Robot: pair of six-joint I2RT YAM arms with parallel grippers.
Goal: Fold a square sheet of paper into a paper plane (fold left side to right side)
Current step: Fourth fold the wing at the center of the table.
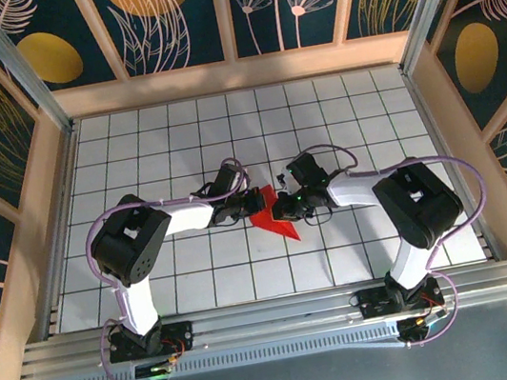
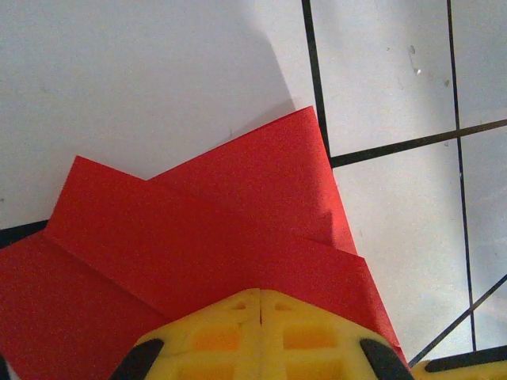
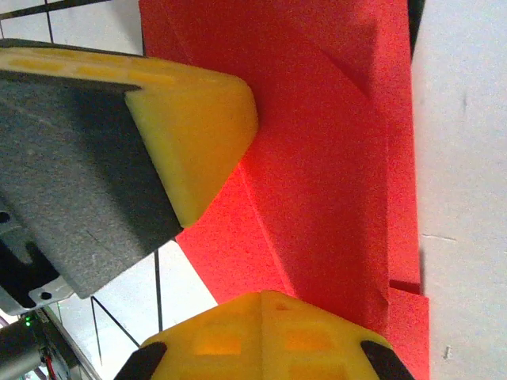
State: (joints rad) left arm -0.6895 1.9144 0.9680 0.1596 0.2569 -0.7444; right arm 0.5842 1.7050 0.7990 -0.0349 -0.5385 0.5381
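The red sheet of paper (image 1: 274, 222) lies on the white grid table, folded into a narrow pointed shape with layered flaps. My left gripper (image 1: 247, 206) is shut, its yellow tips (image 2: 260, 291) resting on the paper (image 2: 238, 214) from its left side. My right gripper (image 1: 283, 210) is shut too, its joined tips (image 3: 261, 294) pressed on the paper (image 3: 333, 158) beside a long crease. In the right wrist view the left gripper's yellow fingers (image 3: 194, 119) sit on the paper's opposite edge. The paper seems to be pinched between each pair of jaws.
The table (image 1: 177, 134) is a white tiled surface with black grid lines, walled by wooden panels on the left, right and back. Both arm bases (image 1: 147, 340) are bolted to the metal rail along the near edge.
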